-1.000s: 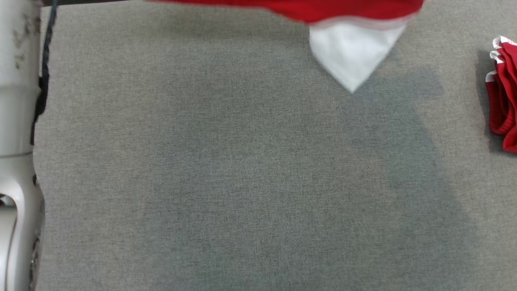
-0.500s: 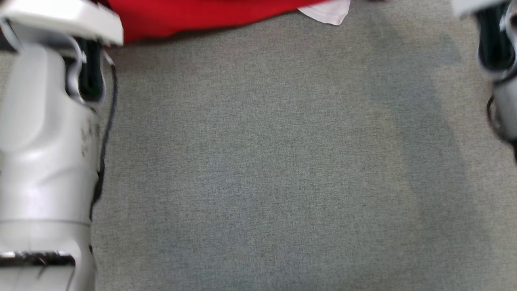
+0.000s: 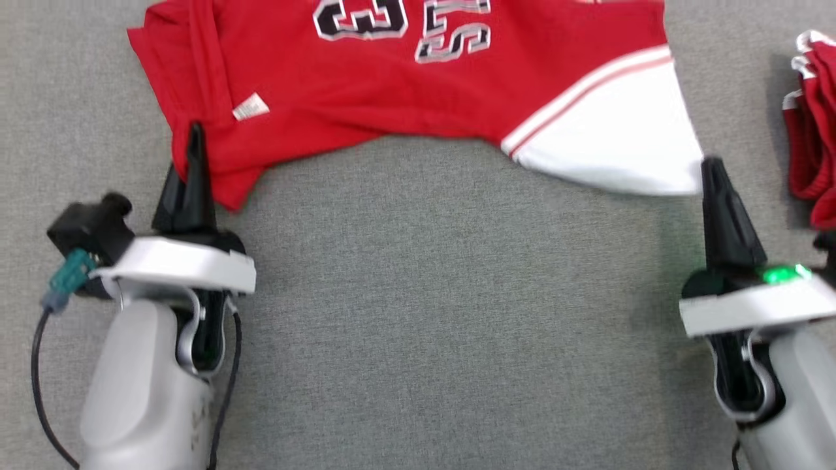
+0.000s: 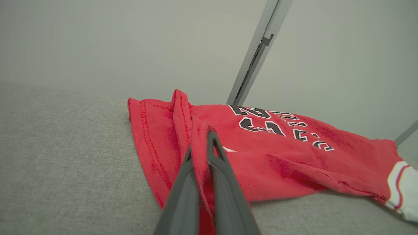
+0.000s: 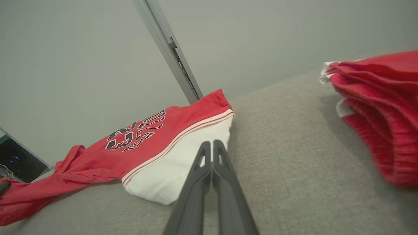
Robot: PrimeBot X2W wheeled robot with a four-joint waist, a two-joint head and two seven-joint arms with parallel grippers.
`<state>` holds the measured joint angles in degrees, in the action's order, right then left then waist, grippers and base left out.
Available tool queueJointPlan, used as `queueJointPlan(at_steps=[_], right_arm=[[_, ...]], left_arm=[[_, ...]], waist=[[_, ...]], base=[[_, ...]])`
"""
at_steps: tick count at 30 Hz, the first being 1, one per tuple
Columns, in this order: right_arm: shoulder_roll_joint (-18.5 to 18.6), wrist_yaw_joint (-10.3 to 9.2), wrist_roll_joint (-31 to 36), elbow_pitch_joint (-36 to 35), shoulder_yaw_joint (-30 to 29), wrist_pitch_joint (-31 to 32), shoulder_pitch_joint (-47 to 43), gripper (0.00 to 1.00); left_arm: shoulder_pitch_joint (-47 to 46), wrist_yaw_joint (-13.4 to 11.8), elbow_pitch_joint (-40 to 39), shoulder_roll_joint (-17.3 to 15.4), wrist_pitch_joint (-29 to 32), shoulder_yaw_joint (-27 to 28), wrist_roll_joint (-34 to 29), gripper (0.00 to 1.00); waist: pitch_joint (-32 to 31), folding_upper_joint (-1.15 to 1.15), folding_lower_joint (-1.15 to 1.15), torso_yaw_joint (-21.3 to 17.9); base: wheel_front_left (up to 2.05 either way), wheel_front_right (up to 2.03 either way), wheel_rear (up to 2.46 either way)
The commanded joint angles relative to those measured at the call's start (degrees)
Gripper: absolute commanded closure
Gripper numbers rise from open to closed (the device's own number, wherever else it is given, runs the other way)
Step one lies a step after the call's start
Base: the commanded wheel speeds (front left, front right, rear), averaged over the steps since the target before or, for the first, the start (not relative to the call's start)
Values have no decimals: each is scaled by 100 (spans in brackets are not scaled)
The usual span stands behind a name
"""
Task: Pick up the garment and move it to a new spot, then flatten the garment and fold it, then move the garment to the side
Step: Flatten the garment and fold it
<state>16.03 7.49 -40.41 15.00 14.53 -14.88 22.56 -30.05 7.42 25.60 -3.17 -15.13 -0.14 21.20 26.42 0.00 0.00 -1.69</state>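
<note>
The garment (image 3: 392, 85), a red jersey with black-and-white lettering and a white side panel, lies spread across the grey cloth table (image 3: 424, 313). Its near edge arches between my two grippers. My left gripper (image 3: 194, 134) is shut on the red left corner. In the left wrist view, red cloth of the garment (image 4: 277, 156) is pinched between the fingers of the left gripper (image 4: 210, 135). My right gripper (image 3: 712, 166) is shut at the white panel's right corner. The right wrist view has the right gripper (image 5: 212, 143) closed along the white edge of the garment (image 5: 147, 147).
A bunched pile of red and white cloth (image 3: 813, 150) lies at the table's right edge, close to my right arm, and is also in the right wrist view (image 5: 385, 114). A grey metal post (image 4: 254, 58) stands behind the table. Bare grey table lies between my arms.
The head view has shifted. The garment, earlier a strip at the picture's top, now lies spread in view, and both grippers show at its near corners.
</note>
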Motion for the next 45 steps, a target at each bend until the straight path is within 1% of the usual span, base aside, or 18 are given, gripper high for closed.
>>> queueJointPlan(at_steps=[1,4,6,11,14,16,20,22,27,31,36,41,45], right_arm=[[-35,0,101,-227,-131,-40,-350,100],[-99,0,241,-533,-283,-40,-954,100],[-109,0,273,-625,-296,-39,-1126,100],[-11,0,394,-1003,-348,-39,-1897,100],[36,0,467,-1254,-460,104,-2378,100],[41,0,511,-1458,-604,251,-2723,100],[12,0,646,-1961,-816,680,-3398,100],[-13,0,662,-2230,-915,928,-3669,100],[-68,0,681,-2801,-1076,1561,-4151,100],[-188,0,755,-3074,-1313,1842,-4289,100],[-291,0,822,-3105,-1402,2001,-4135,100],[-322,0,895,-2910,-1405,1962,-3704,100],[-244,0,911,-2580,-1288,1870,-3058,100]], left_arm=[[288,7,-235,-32,2,-24,-40,100],[825,7,-582,-45,2,-17,-120,100],[989,8,-689,-68,2,-11,-130,100],[1780,8,-1174,-211,2,-57,-89,100],[2251,8,-1427,-317,2,-93,-30,100],[2573,8,-1612,-337,55,-112,10,100],[3158,-117,-2092,-389,381,-64,107,100],[3444,-240,-2350,-371,549,-34,125,100],[3971,-439,-3053,-403,938,-18,147,100],[4203,-547,-3385,-405,1142,-26,165,100],[4202,-581,-3404,-411,1319,-72,212,100],[3983,-602,-3260,-426,1548,-107,303,100],[3676,-596,-3075,-440,1693,-133,371,100]], waist=[[-191,0,0,-35],[-393,0,0,-71],[-462,0,0,-86],[-812,0,0,-100],[-1036,0,0,-83],[-1188,0,0,-75],[-1472,0,0,-84],[-1597,0,0,-105],[-1794,0,0,-145],[-1844,0,0,-143],[-1850,0,0,-110],[-1681,0,0,-42],[-1388,0,0,50]], base=[[0,0,0],[0,0,0],[0,0,0],[0,0,0],[0,0,0],[0,0,0],[0,0,0],[0,0,0],[0,0,0],[0,0,0],[0,0,0],[0,0,0],[0,0,0]])
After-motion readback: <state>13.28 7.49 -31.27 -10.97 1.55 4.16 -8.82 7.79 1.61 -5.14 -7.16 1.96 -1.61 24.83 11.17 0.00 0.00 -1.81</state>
